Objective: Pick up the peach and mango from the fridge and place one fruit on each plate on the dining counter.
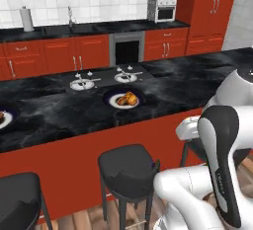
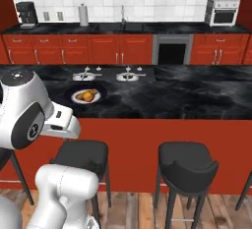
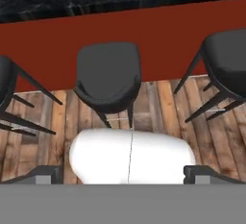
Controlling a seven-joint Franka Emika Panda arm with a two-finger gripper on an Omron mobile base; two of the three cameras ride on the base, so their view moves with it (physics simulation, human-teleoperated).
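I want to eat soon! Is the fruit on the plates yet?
Not yet, it seems. One plate on the dining counter holds cooked food; the plate at the left edge seems filled too. The fingers are open, holding nothing. Much looks left.

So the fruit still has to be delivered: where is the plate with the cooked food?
The plate holding the cooked food sits on the dining counter, near its front edge above a black stool, just in front of the two small sinks.
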